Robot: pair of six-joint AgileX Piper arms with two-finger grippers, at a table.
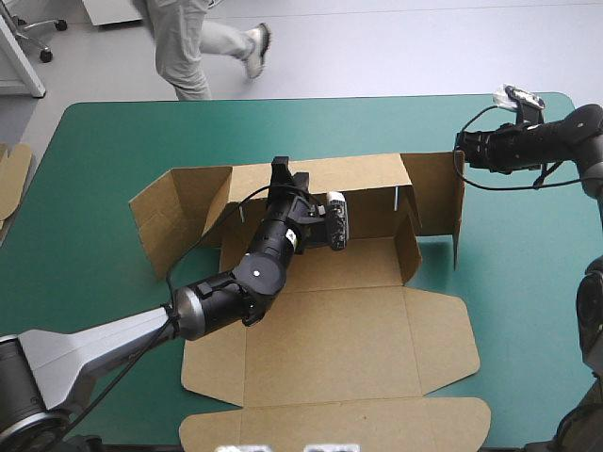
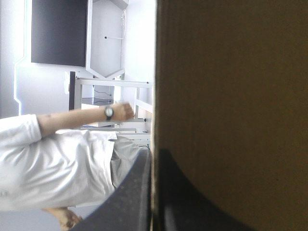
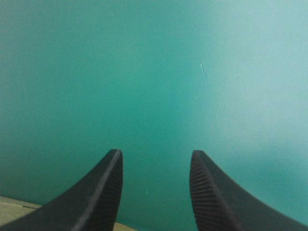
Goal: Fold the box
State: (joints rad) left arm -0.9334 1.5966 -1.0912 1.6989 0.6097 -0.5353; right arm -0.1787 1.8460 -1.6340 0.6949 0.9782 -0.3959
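The brown box [image 1: 330,330] lies mid-table with its lid and front flaps flat. Its back wall [image 1: 363,174] and right side wall [image 1: 438,193] stand raised, and a left side panel [image 1: 174,212] leans outward. My left gripper [image 1: 281,169] reaches over the box floor to the back wall's top edge. In the left wrist view it [image 2: 153,153] is shut on the box, with the board [image 2: 231,96] running up between the black fingers [image 2: 137,192]. My right gripper [image 1: 460,149] hovers just beyond the right wall's far corner. In its own view it [image 3: 155,154] is open over the teal-green cover [image 3: 154,72].
More brown board [image 1: 11,179] shows at the table's left edge. A thin strip of brown board [image 3: 14,207] lies beside the right gripper's base. The table's far edge [image 1: 311,99] runs close behind the box.
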